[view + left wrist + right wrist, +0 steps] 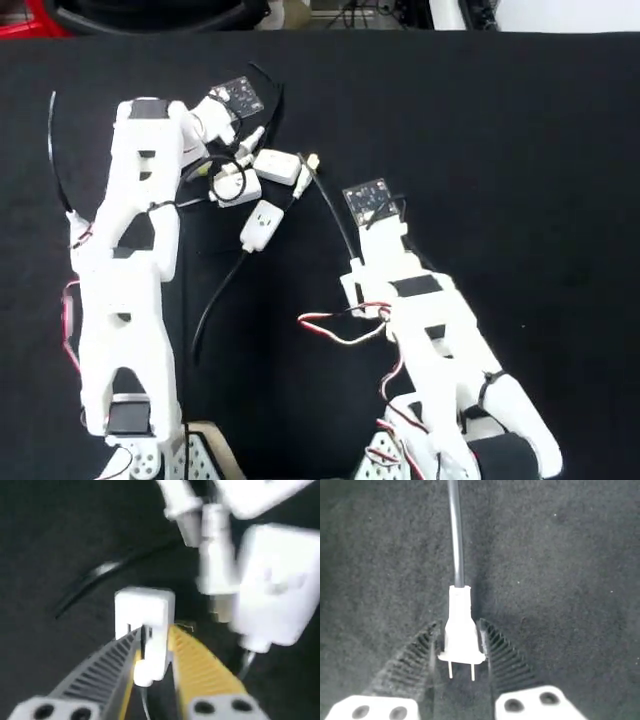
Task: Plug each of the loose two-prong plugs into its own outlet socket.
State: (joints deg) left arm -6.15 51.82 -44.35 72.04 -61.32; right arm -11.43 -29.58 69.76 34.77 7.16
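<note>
From the high view, you see a little heap of white parts on the black table [520,150], just past the tip of the left arm [130,250]. One socket block [261,225] lies at the near edge of the heap. Its two slots show, and nothing is pushed into them. A black cord [335,215] runs from the heap toward the right arm [440,340]. I think the job has hardly begun.

In the left wrist view, your left gripper [152,636] is part open over a small white block [145,610]. Just beside it sits a big white block [272,595], with a white plug [215,550] touching it. It is too blurry to tell if that plug is pushed in.

In the right wrist view, your right gripper [459,630] has its fingers tight on a two-prong plug [459,612]. Both metal prongs [472,671] are bare and point back at the camera. You cannot tell if the plug rests on the table or hangs just above it. This plug has yet to go into a socket.
</note>
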